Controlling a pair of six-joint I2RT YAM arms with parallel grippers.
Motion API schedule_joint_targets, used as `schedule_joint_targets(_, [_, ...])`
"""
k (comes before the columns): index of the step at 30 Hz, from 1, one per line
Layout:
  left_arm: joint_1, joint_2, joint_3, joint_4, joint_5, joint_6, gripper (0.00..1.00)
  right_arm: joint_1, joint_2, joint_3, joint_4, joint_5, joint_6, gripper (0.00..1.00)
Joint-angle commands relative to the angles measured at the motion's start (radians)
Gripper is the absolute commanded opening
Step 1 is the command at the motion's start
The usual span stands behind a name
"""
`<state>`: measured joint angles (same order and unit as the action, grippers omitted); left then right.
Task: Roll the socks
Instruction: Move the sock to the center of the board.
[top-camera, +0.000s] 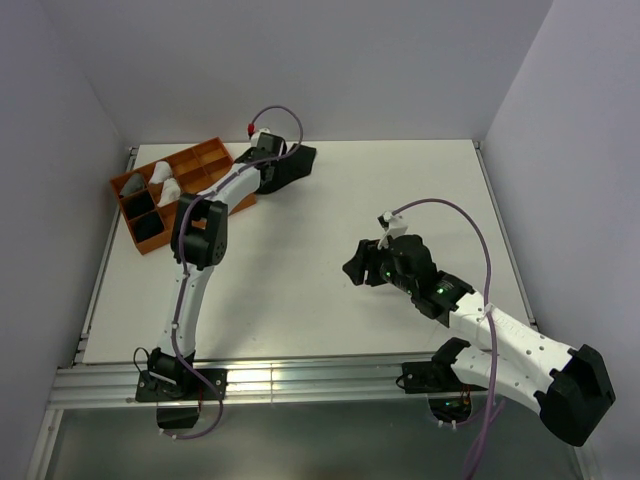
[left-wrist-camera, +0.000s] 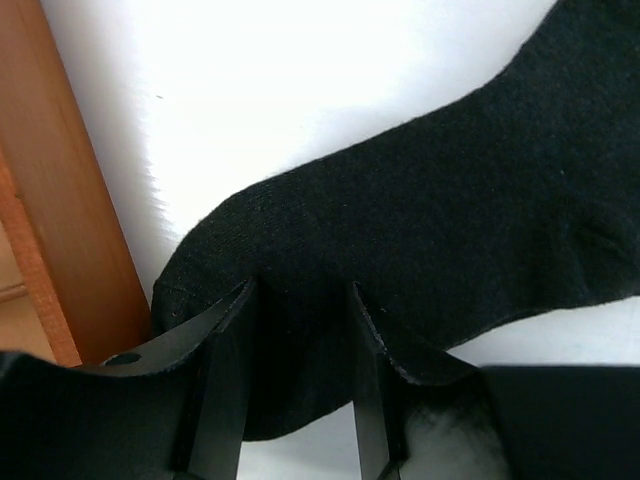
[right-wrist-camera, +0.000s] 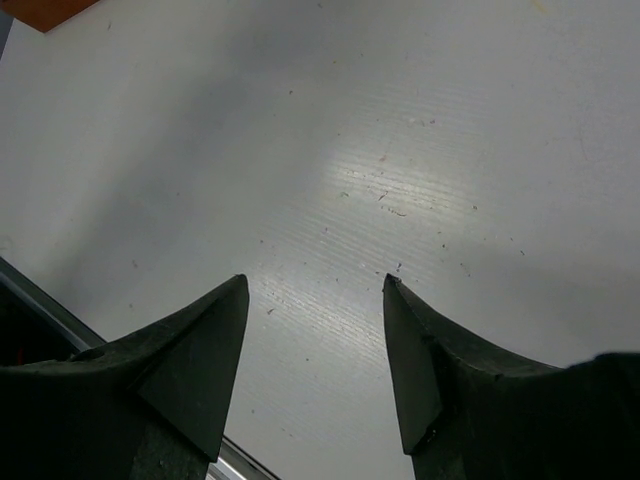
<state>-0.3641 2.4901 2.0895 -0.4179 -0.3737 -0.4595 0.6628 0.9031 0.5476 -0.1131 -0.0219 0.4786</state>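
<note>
The black sock (top-camera: 296, 162) (left-wrist-camera: 450, 200) lies flat on the white table (top-camera: 400, 190), just beside the orange tray (top-camera: 200, 147) at its far right corner. One end of it almost touches the tray's wooden wall (left-wrist-camera: 60, 200). The left gripper (top-camera: 273, 172) (left-wrist-camera: 300, 300) is down on that end, at the edge of the tray. Its fingers (left-wrist-camera: 228, 340) are about half closed and stand apart over the cloth, which fills the gap between them.

The right gripper (top-camera: 358, 268) (right-wrist-camera: 315, 290) hangs over bare table, well apart from the tray on its right. Its fingers (right-wrist-camera: 205, 350) stand wide and hold nothing.

Inside the tray, the compartments at the left end hold a pale rolled pair (top-camera: 166, 180), a grey bundle (top-camera: 133, 185) and a black bundle (top-camera: 150, 228).
</note>
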Motion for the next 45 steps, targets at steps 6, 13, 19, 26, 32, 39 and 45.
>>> schedule_joint_targets(6, [-0.09,-0.04,-0.101,-0.121,0.131,-0.019,0.43,-0.006,-0.015,0.002,-0.003,0.014,-0.02,0.63])
schedule_joint_targets(13, [-0.265,-0.201,-0.425,-0.045,0.18,-0.028,0.43,-0.006,-0.093,0.009,-0.045,0.076,-0.04,0.63])
schedule_joint_targets(19, [-0.414,-0.471,-0.819,0.063,0.125,-0.054,0.48,-0.006,-0.176,0.003,-0.079,0.1,-0.043,0.63])
schedule_joint_targets(26, [-0.412,-0.739,-0.971,0.131,-0.071,-0.011,0.71,-0.008,-0.257,-0.031,-0.083,0.099,-0.04,0.63])
schedule_joint_targets(32, [-0.417,-0.81,-0.931,0.079,-0.028,-0.245,0.69,-0.008,-0.303,-0.037,-0.102,0.091,-0.034,0.63])
schedule_joint_targets(39, [-0.424,-0.84,-1.023,0.059,-0.059,-0.496,0.61,-0.008,-0.314,-0.067,-0.088,0.073,-0.026,0.63])
schedule_joint_targets(45, [-0.418,-0.755,-0.997,0.056,-0.082,-0.541,0.56,-0.008,-0.283,-0.072,-0.065,0.069,-0.015,0.63])
